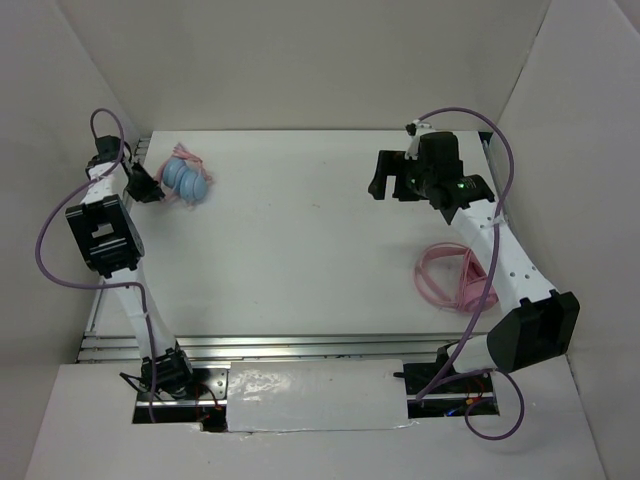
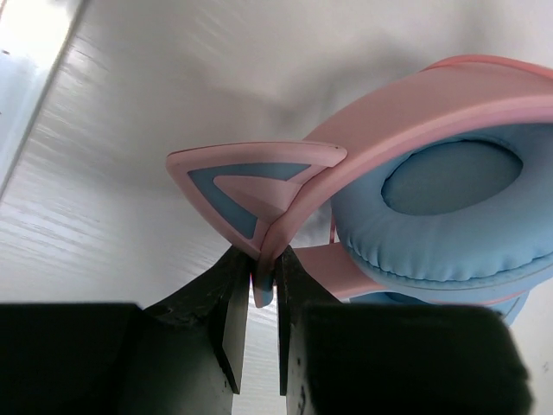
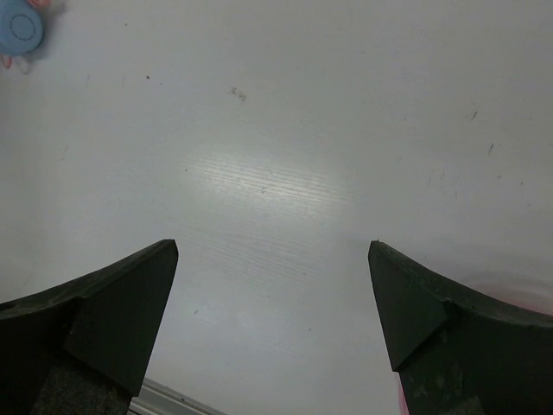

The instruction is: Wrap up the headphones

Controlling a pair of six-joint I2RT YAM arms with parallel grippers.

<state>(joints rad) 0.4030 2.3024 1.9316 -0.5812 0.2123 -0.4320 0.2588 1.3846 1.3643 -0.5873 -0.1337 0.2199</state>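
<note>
The headphones lie at the far left of the table, blue earcups together with the pink headband round them. In the left wrist view a blue earcup cushion sits under the pink headband, and a pink triangular ear piece with a blue inset sticks out from the band. My left gripper is shut on the lower edge of that pink piece, just left of the earcups. My right gripper stands wide open over bare table at the far right, holding nothing. One earcup shows far off.
A loose coil of pink strap lies at the right beside the right arm. White walls close in the table on the left, back and right. The table's metal front rail runs along the near side.
</note>
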